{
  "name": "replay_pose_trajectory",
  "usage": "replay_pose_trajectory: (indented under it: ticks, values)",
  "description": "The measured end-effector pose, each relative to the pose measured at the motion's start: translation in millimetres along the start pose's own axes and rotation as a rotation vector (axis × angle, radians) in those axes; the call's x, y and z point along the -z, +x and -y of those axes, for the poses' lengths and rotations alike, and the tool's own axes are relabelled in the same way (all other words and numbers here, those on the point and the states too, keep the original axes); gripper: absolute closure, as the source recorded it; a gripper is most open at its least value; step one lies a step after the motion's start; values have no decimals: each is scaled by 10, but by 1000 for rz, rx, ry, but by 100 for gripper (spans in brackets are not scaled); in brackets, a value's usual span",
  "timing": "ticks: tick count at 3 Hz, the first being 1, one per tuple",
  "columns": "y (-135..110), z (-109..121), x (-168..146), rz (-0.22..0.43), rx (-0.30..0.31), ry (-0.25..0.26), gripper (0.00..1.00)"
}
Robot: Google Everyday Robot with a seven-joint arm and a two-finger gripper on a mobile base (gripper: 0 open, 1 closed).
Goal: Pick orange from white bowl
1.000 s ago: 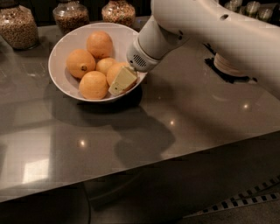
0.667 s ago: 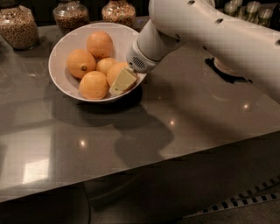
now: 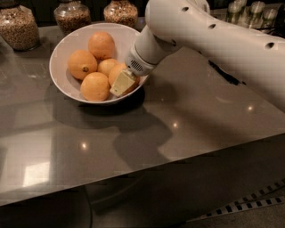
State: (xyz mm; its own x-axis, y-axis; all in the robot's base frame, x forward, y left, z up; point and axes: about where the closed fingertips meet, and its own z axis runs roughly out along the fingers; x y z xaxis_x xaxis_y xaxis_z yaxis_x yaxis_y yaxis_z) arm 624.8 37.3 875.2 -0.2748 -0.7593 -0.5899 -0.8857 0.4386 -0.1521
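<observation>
The white bowl [image 3: 56, 71] stands on the grey counter at the back left and holds several oranges. The orange [image 3: 116, 71] at the bowl's right side lies partly under my gripper [image 3: 122, 83], which reaches down into the bowl from the right and rests against it. Another large orange [image 3: 101, 44] lies at the back and one [image 3: 95, 86] at the front. The one on the left [image 3: 82, 64] shows a dark stem dot. A smaller one [image 3: 106, 66] sits in the middle. My white arm [image 3: 209, 40] crosses the upper right.
Three glass jars of dry goods [image 3: 18, 27] [image 3: 71, 15] [image 3: 120, 11] stand behind the bowl. Small glass jars [image 3: 249, 11] stand at the back right. The counter's front edge [image 3: 133, 171] runs across the lower part, with the floor below.
The arm's upper part has shifted slightly to the left. The gripper stays at the same orange on the bowl's right side, and the fruits have not moved.
</observation>
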Motion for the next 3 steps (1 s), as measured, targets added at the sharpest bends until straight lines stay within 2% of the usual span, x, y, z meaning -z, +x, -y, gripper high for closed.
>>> replay_pose_trajectory:
  ticks: [2, 3]
  values:
    - [-158, -29, 46, -12, 43, -17, 90]
    - [-338, -4, 224, -15, 74, -40, 100]
